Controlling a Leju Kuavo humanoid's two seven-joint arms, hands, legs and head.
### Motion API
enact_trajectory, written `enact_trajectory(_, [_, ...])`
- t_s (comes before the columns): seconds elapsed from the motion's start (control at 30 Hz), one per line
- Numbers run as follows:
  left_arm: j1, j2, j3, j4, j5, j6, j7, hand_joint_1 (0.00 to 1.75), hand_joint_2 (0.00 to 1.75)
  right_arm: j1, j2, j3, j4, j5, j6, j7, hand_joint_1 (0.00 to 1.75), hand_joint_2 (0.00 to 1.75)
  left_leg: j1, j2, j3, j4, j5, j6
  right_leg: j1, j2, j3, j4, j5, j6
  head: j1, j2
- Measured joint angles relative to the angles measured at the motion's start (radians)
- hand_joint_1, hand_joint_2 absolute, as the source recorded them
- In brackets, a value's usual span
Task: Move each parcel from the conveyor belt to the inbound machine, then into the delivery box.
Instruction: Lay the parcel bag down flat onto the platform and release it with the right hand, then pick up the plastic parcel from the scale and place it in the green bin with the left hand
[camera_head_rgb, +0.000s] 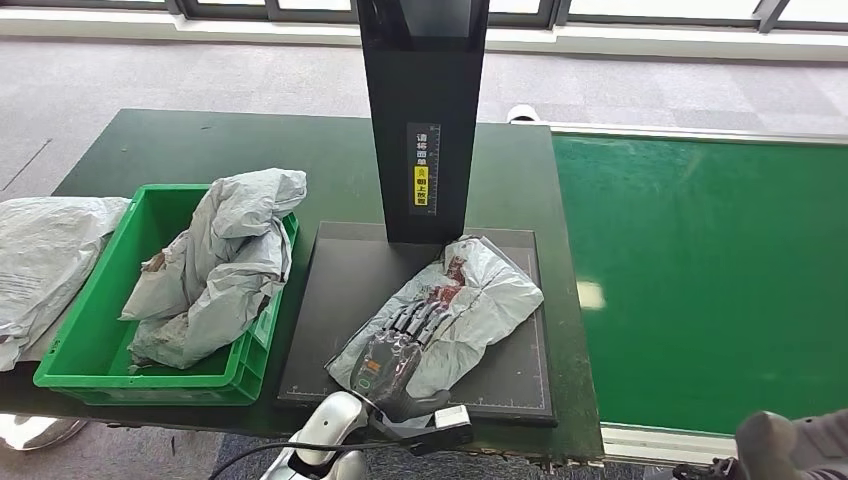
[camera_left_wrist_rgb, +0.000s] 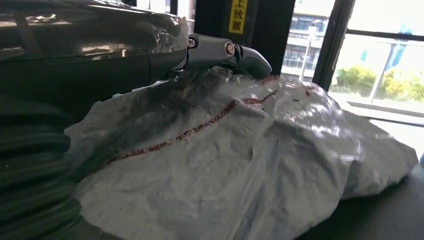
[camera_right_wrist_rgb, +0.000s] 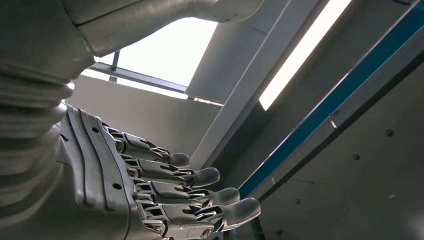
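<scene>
On black scanner plate (camera_head_rgb: 330, 300), crumpled grey parcel (camera_head_rgb: 480, 300) bears red print.

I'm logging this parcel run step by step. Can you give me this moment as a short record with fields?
Scanner plate: a grey parcel lies on the black plate below the black post.
Left hand: the left hand rests on that parcel.
Right hand: the right hand holds nothing, fingers extended.
Green box: the green box holds a crumpled grey bag.
Conveyor belt: the green belt carries no parcel in the visible part.
</scene>
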Motion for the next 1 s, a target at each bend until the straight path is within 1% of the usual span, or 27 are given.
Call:
enact_trajectory(0.13, [-0.045, -0.008, -0.016, 0.105, -0.024, -0.025, -0.001, 0.0, 1.75, -0.015, 0.011, 0.0, 0.0, 0.008, 0.0, 0.0, 0.0, 1.75, 0.0, 0.0, 0.0, 0.0, 0.0, 0.0, 0.0, 0.0, 0.001, 0.0, 0.0, 0.0, 0.0, 0.0])
enact_trajectory(0.23, [-0.098, -0.02, -0.024, 0.178, -0.021, -0.026, -0.01, 0.0, 1.75, -0.024, 0.018, 0.0, 0.0, 0.01, 0.0, 0.0, 0.0, 1.75, 0.0, -0.001, 0.002, 0.0, 0.001, 0.0, 0.0, -0.001, 0.003, 0.0, 0.0, 0.0, 0.0, 0.0])
enact_trajectory(0.4, [-0.148, -0.036, -0.032, 0.246, -0.02, -0.026, -0.014, 0.0, 1.75, -0.027, 0.026, 0.0, 0.0, 0.01, 0.0, 0.0, 0.0, 1.75, 0.0, -0.001, 0.005, 0.0, 0.0, 0.0, 0.0, -0.001, 0.006, 0.0, 0.0, 0.0, 0.0, 0.0])
enact_trajectory(0.43, [-0.154, -0.038, -0.032, 0.254, -0.02, -0.026, -0.014, 0.07, 1.75, -0.027, 0.026, 0.0, 0.0, 0.01, 0.0, 0.0, 0.0, 1.75, 0.0, -0.001, 0.005, 0.0, 0.0, 0.0, 0.0, -0.001, 0.006, 0.0, 0.0, 0.0, 0.0, 0.0])
enact_trajectory(0.53, [-0.165, -0.043, -0.032, 0.273, -0.018, -0.025, -0.015, 1.38, 1.75, -0.027, 0.029, 0.0, 0.0, 0.011, 0.0, 0.0, 0.0, 1.75, 0.0, -0.001, 0.006, 0.0, 0.001, 0.0, 0.0, -0.001, 0.007, 0.0, 0.0, 0.0, 0.0, 0.0])
enact_trajectory(0.57, [-0.167, -0.044, -0.032, 0.278, -0.012, -0.023, -0.019, 1.75, 1.75, -0.027, 0.029, 0.0, 0.0, 0.013, 0.0, 0.0, 0.0, 1.75, 0.0, -0.001, 0.006, 0.0, 0.001, 0.0, 0.0, -0.001, 0.007, 0.0, 0.0, 0.0, 0.0, 0.0])
enact_trajectory(0.77, [-0.167, -0.044, -0.032, 0.276, 0.078, 0.007, -0.065, 1.75, 1.75, -0.024, 0.041, 0.0, -0.016, 0.027, 0.0, 0.0, 0.0, 1.75, 0.0, -0.001, 0.005, 0.0, 0.002, 0.0, 0.0, 0.0, 0.006, 0.0, 0.001, 0.0, 0.0, 0.0])
enact_trajectory(1.0, [-0.164, -0.043, -0.031, 0.24, 0.089, -0.021, -0.075, 1.75, 1.75, -0.018, 0.052, 0.0, -0.034, 0.042, 0.0, 0.0, 0.0, 1.75, 0.0, -0.001, 0.004, 0.0, 0.002, -0.001, 0.0, 0.0, 0.005, 0.0, 0.001, 0.0, 0.0, 0.0])
